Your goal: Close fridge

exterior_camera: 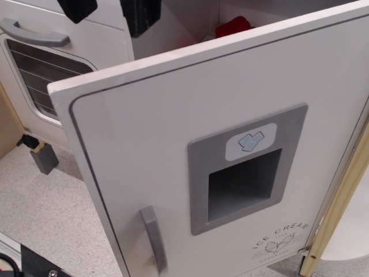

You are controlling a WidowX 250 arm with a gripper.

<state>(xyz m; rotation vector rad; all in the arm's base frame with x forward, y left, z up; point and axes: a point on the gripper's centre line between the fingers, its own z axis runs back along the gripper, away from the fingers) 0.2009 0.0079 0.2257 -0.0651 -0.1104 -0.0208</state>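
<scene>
Fridge [230,144], a white toy cabinet, fills most of the view; its door stands swung wide open, outer face toward the camera, free edge at the left, hinge side at the right. The door's long axis runs upright, as does its grey vertical handle [153,239]. A grey recessed dispenser panel [245,167] sits mid-door. A red object [232,26] shows inside behind the door. Two black fingers [140,16] of the tool [108,11] hang spread apart at the top edge, touching nothing. The white windowed oven door [46,69] lies left.
</scene>
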